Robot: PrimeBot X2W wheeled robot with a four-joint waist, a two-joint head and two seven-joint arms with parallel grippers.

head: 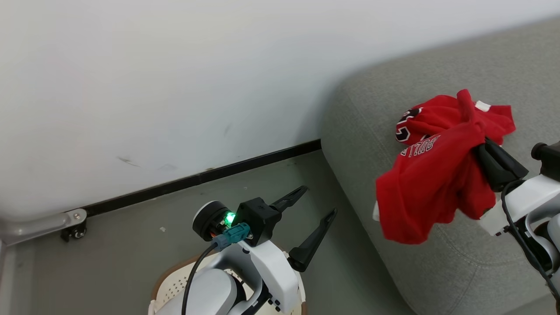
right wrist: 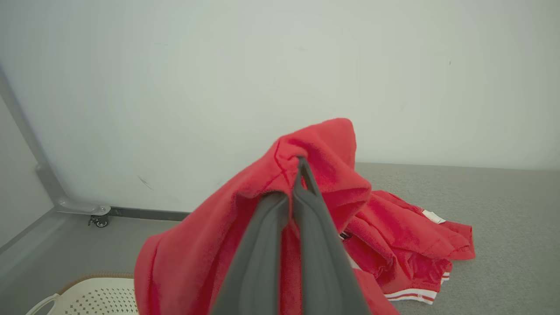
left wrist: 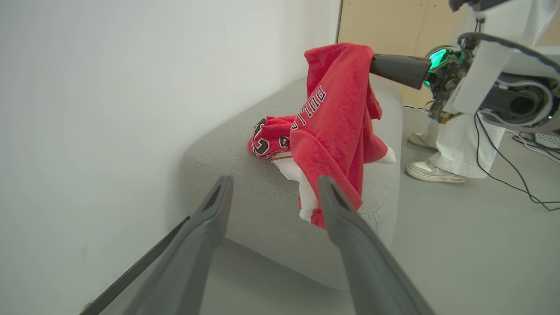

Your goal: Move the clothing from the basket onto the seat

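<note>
1. My right hand [head: 483,146] is clenched on a fold of the red clothing [head: 433,183]. The cloth wraps over both fingers and hangs in a loose bundle beneath them, above the near edge of the seat [head: 459,271]. I cannot tell whether its lower hem touches the cushion.
2. A second garment [right wrist: 415,236] lies crumpled on the cushion, just past that hand's fingertips and off to one side.
3. My left hand [head: 319,200] is released, with its fingers spread and nothing between them. It hovers over the basket [head: 175,280], well apart from the seat.
4. I judge the step in hand to be laying this piece down. I want the right hand carried further forward along its fingers, so the hanging bulk sits over the cushion rather than its edge.
5. I lower until the cloth bunches on the fabric and only then let go. A high release could let it slide to the floor.
6. I withdraw straight back along the fingers, because the wrapped fold could snag.
7. My left arm hides the basket's floor, so I cannot tell whether more clothing remains in it.
</note>
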